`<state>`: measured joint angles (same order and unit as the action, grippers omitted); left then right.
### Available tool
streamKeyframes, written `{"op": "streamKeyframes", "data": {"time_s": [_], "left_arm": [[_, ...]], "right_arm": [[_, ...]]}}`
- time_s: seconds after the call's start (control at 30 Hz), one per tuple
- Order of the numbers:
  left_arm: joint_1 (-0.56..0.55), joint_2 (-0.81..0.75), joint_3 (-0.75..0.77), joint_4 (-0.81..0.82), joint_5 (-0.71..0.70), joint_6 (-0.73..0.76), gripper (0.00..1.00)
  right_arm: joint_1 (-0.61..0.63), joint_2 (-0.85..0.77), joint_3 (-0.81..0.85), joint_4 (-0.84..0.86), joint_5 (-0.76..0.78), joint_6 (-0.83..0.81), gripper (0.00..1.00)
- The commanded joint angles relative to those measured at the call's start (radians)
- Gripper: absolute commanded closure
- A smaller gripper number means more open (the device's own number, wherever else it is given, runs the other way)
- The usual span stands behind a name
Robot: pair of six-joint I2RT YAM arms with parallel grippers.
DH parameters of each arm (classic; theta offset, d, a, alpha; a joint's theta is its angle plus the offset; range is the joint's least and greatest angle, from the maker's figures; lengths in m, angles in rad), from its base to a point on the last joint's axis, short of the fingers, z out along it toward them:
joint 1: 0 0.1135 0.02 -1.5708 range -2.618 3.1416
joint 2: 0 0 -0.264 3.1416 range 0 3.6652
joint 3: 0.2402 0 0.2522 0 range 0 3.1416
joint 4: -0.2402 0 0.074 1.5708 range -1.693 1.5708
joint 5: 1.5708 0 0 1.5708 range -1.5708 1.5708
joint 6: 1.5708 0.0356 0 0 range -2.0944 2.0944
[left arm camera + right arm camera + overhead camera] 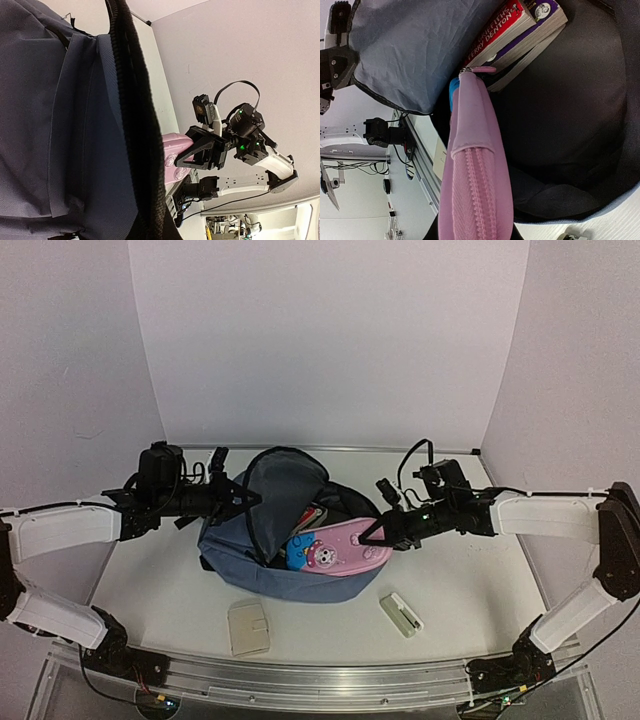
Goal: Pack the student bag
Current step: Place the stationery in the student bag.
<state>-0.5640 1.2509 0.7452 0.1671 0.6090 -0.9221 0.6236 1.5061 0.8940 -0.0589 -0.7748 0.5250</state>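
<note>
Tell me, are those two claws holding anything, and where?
The right gripper grips the pink pencil case by one end; the left gripper appears to pinch the backpack at its opening's zipper rim.

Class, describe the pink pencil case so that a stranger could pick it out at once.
Start at the big blue backpack. Half out of its open mouth, pinched by the right gripper, lies the pencil case. It alone is pink, with a cartoon face.
</note>
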Motion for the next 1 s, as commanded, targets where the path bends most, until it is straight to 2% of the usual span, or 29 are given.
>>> {"op": "streamKeyframes", "data": {"time_s": [0.0, 0.07, 0.27, 0.5, 0.73, 0.97], "left_arm": [[-0.004, -0.047, 0.015, 0.121, 0.076, 0.024, 1.00], [-0.006, -0.042, 0.022, 0.141, 0.091, 0.019, 1.00], [-0.018, -0.010, 0.057, 0.172, 0.136, 0.014, 1.00], [-0.027, 0.009, 0.089, 0.158, 0.144, 0.029, 1.00], [-0.031, 0.023, 0.090, 0.171, 0.140, 0.026, 1.00], [-0.040, 0.029, 0.091, 0.182, 0.143, 0.026, 1.00]], "right_arm": [[0.011, 0.019, 0.001, 0.167, -0.009, 0.058, 1.00], [0.028, 0.041, -0.020, 0.263, 0.002, 0.099, 1.00], [0.081, 0.140, 0.013, 0.349, 0.038, 0.113, 1.00], [0.112, 0.147, 0.012, 0.459, 0.051, 0.170, 1.00], [0.155, 0.147, -0.082, 0.726, 0.044, 0.334, 1.00], [0.219, 0.221, -0.101, 0.908, 0.173, 0.463, 1.00]]}}
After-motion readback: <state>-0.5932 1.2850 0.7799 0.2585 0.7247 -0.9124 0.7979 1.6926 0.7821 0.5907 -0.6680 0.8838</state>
